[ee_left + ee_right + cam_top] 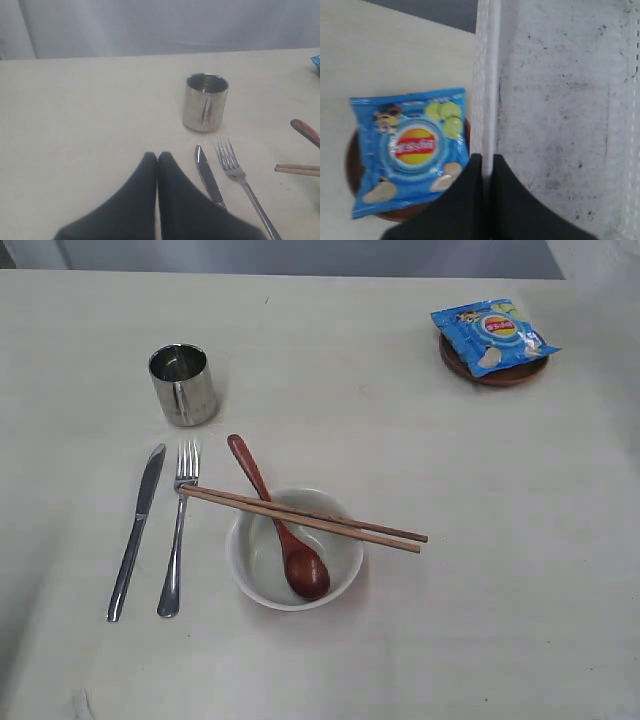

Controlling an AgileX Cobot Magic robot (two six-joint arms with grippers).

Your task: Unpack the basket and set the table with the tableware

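spoon [301, 566] in bowl [241, 571], chips [493, 334] on plate [492, 376], right gripper [487, 156] clamping basket [560, 100]

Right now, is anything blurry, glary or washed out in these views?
Exterior view: soft even light, faint shadows, reflections on the steel cup. Left wrist view: left hand dark and soft-edged, fork sharp. Right wrist view: basket rim blurred and washed out, chip bag clearer.

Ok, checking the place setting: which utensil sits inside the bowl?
The wooden spoon: its head rests inside the white bowl. The chopsticks only bridge its rim; the knife and fork lie on the table beside it.
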